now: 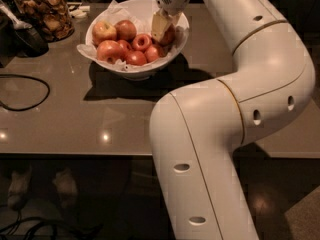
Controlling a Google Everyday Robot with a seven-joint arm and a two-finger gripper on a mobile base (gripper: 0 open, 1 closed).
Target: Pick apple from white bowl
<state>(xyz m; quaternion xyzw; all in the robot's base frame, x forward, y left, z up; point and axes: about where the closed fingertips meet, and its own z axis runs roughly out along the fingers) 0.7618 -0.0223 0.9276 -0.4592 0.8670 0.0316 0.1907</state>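
Note:
The white bowl stands on the brown table, lined with crumpled white paper and holding several apples. My gripper reaches down from the top into the bowl's right side. It sits right against an apple there, which is mostly hidden behind it; only a red-orange patch shows. A paler yellow-and-red apple lies at the bowl's left. Redder apples fill the middle and front.
A glass jar of brown snacks stands at the back left, with a dark object beside it. A black cable loops on the table's left. My white arm spans the right side, over the table's front edge.

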